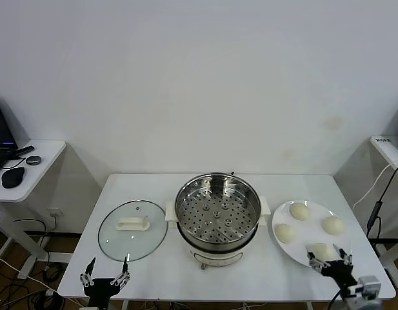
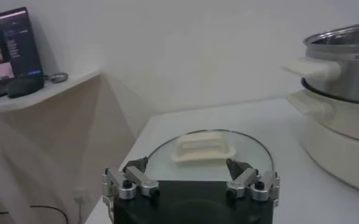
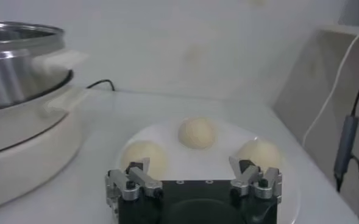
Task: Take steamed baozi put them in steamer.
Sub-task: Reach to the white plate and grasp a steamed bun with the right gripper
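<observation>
The steamer (image 1: 218,213) stands at the table's middle, its perforated tray bare; it also shows in the left wrist view (image 2: 344,67) and the right wrist view (image 3: 21,67). Four cream baozi (image 1: 300,210) (image 1: 333,225) (image 1: 285,233) (image 1: 320,250) lie on a white plate (image 1: 313,227) to the steamer's right. My right gripper (image 1: 329,260) is open and empty, raised over the plate's front, above the nearest bun. The right wrist view shows three buns (image 3: 197,133) (image 3: 144,157) (image 3: 259,153) beyond that gripper (image 3: 194,170). My left gripper (image 1: 106,271) is open and empty at the table's front left.
A glass lid (image 1: 133,229) with a white handle lies flat left of the steamer, just beyond my left gripper (image 2: 191,173) in the left wrist view (image 2: 209,152). A side table (image 1: 31,168) with laptop and mouse stands at the left. A cable (image 1: 378,206) hangs at the right.
</observation>
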You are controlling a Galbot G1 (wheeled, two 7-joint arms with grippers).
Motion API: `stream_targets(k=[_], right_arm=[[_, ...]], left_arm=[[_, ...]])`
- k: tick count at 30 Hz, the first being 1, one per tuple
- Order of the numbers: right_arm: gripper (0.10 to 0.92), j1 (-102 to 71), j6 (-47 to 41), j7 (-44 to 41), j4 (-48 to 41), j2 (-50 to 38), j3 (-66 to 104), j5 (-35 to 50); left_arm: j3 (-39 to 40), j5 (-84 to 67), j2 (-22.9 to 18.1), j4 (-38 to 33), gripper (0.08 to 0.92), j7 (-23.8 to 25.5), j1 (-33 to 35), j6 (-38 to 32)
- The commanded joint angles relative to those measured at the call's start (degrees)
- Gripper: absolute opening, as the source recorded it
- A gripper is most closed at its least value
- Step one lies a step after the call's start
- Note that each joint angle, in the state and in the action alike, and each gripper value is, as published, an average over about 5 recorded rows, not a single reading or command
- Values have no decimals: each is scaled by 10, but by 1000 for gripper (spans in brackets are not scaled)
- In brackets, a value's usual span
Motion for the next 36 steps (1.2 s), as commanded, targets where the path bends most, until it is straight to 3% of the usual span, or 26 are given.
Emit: stream_targets(k=[1,9,14,18,24,36], right_arm=[[823,157,-3,-63,-73,-141,-1,-99],[823,306,58,-269,-174,-360,-126,-334],[823,432,109,-408,-250,-406,-266,-370],[823,585,167,-486,-329,-391,-442,-409],[823,721,246,-501,-443,-316,-601,-450],[823,733,276,-486,-540,-194,-636,-478]], left_arm=[[3,1,-1,-8,823,-11,5,9],[8,13,-12,-20,823,-28,24,8],[23,14,-17,-36,823,-43,38,9],[36,19,-21,-43,823,-44,43,8],[34,14,-26,-45,823,-49,41,9],[20,-3,-37,-37,823,-43,30,19]])
